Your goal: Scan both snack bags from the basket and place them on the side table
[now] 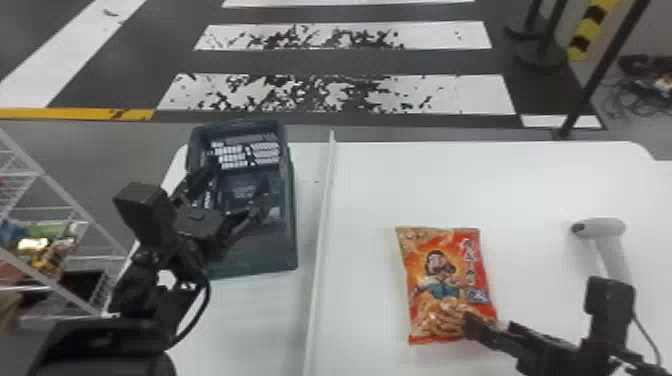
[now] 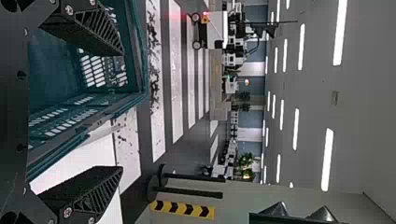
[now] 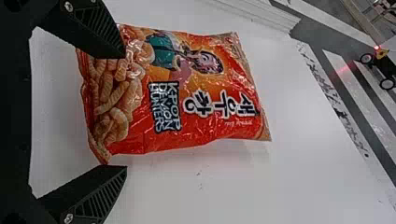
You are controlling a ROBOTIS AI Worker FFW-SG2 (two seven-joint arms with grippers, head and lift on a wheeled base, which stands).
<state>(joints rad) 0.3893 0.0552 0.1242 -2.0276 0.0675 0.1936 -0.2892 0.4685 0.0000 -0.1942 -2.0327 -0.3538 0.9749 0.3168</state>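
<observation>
Head view, snack bag (image 1: pixel 445 280), right gripper (image 1: pixel 491 326) nearby

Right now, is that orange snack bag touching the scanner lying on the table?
Apart. The head view shows white tabletop between the snack bag and the scanner.

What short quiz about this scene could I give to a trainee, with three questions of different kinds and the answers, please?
1. True or false: seen from the head view, the bag lies to the left of the scanner.
2. Which of these is the left gripper nearest to?
A) the scanner
B) the basket
C) the bag
3. Fill in the missing word: the fingers of the right gripper are ____.

Key: 1. True; 2. B; 3. open
</observation>
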